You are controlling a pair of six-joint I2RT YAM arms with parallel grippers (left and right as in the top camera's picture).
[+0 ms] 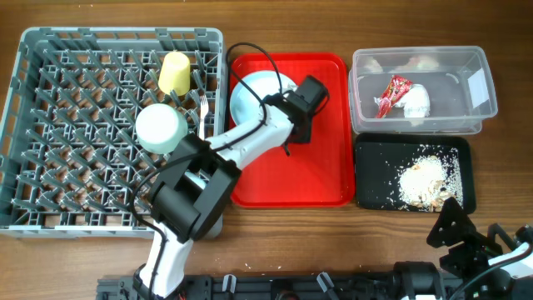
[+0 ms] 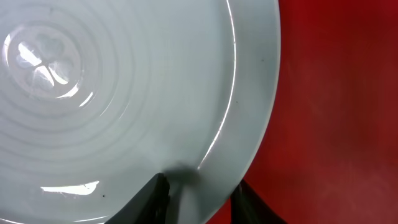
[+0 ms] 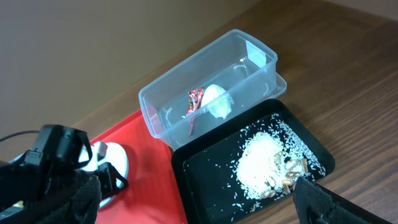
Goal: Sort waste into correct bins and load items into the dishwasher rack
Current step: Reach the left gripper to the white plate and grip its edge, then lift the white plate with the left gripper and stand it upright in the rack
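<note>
The pale blue plate (image 1: 250,93) lies on the red tray (image 1: 325,167) at its far left. My left gripper (image 1: 281,102) is part open at the plate's right rim; in the left wrist view the plate (image 2: 124,93) fills the frame and my fingers (image 2: 202,190) straddle its edge. The grey rack (image 1: 50,125) holds the yellow cup (image 1: 175,73), the upturned pale blue bowl (image 1: 161,127) and the white fork (image 1: 202,104). The spoon is not visible. My right gripper (image 1: 454,229) is open and empty, raised near the black tray (image 1: 375,167).
The clear tub (image 1: 479,62) holds the red wrapper (image 1: 391,93) and white napkin (image 1: 416,100). Beige food scraps (image 1: 425,179) lie in the black tray. The right wrist view shows the tub (image 3: 186,87), black tray (image 3: 205,180) and scraps (image 3: 264,162).
</note>
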